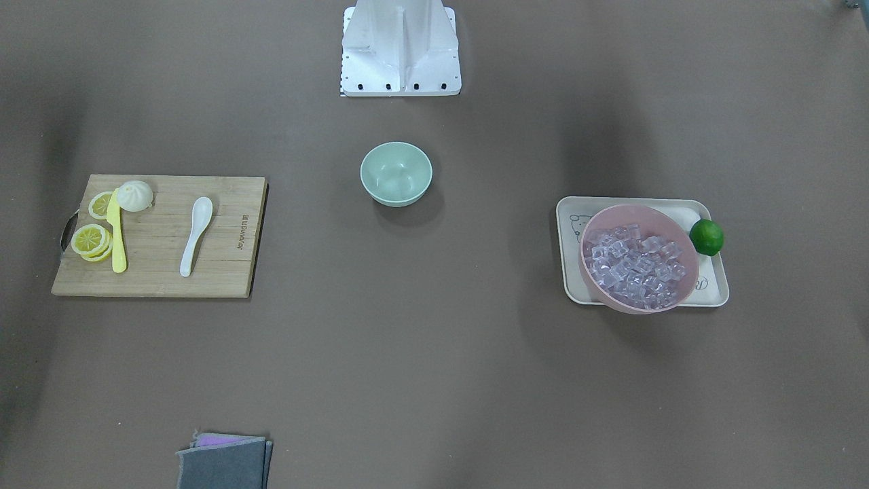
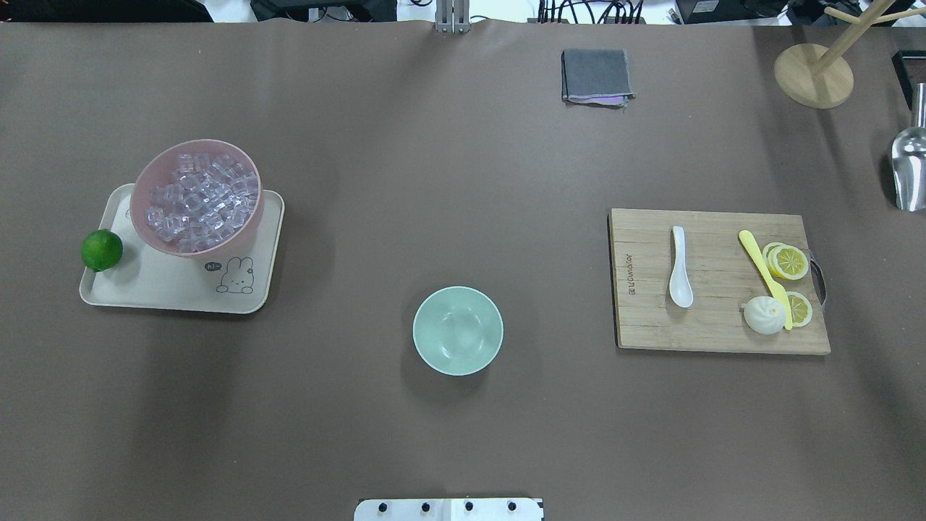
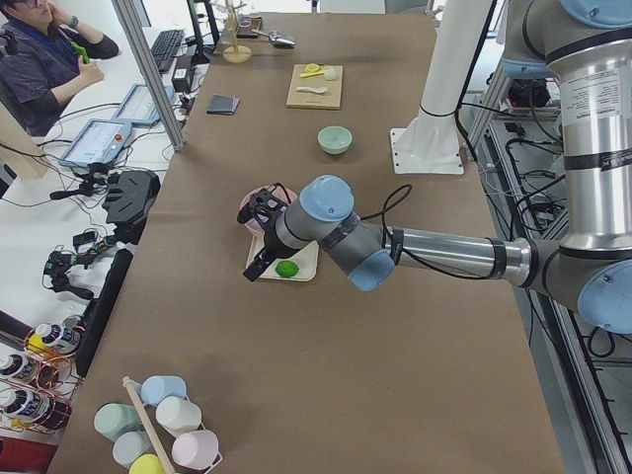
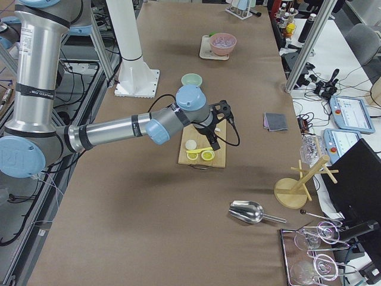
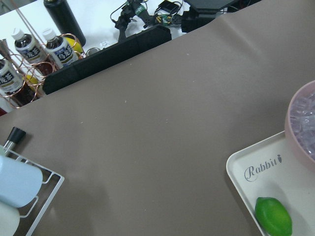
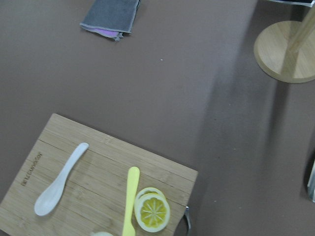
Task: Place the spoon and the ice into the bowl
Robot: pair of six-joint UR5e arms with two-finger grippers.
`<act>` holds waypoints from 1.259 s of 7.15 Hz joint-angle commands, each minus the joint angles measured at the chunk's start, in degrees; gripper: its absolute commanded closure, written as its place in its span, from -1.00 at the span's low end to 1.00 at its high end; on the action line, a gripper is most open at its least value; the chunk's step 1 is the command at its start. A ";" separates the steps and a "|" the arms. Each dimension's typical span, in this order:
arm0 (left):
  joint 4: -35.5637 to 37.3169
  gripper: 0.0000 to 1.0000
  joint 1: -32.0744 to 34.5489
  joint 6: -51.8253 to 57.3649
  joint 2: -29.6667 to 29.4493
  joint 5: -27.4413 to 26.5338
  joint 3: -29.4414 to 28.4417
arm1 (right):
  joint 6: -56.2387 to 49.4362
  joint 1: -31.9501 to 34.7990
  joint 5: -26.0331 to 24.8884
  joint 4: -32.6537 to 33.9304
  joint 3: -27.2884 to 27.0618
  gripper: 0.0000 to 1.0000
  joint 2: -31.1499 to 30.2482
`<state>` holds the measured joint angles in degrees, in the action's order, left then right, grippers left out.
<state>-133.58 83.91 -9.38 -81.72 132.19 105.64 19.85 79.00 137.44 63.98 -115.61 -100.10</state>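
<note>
The white spoon (image 2: 680, 268) lies on a wooden cutting board (image 2: 716, 329) on the table's right; it also shows in the right wrist view (image 6: 59, 182). Several clear ice cubes (image 2: 202, 202) fill a pink bowl (image 2: 153, 174) on a cream tray (image 2: 173, 289) on the left. The empty mint-green bowl (image 2: 457, 330) stands near the middle. My left gripper (image 3: 259, 265) hovers off to the outer side of the tray and my right gripper (image 4: 214, 143) off to the outer side of the board. Both show only in side views, and both are open.
A yellow knife (image 2: 763, 275), lemon slices (image 2: 787, 262) and a white bun (image 2: 764, 315) share the board. A lime (image 2: 101, 250) sits at the tray's edge. A folded grey cloth (image 2: 596, 76), a wooden stand (image 2: 813, 74) and a metal scoop (image 2: 908, 166) are at the far right.
</note>
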 commanded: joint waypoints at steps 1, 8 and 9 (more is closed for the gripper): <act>-1.07 -0.94 -8.46 -2.75 -6.58 -0.70 -0.08 | 13.77 -10.13 -8.11 0.00 -4.61 -1.00 1.47; -0.98 -0.73 -34.86 -2.14 -11.36 -26.72 -2.89 | 29.72 -29.08 -26.79 0.35 -4.62 -1.00 7.20; -0.98 -0.61 -35.48 -1.09 -11.27 -26.72 -3.07 | 29.98 -29.25 -26.87 0.35 -4.62 -1.00 7.11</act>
<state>-134.56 49.91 -11.45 -92.96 105.95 103.17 49.42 50.32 111.09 64.35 -120.23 -92.96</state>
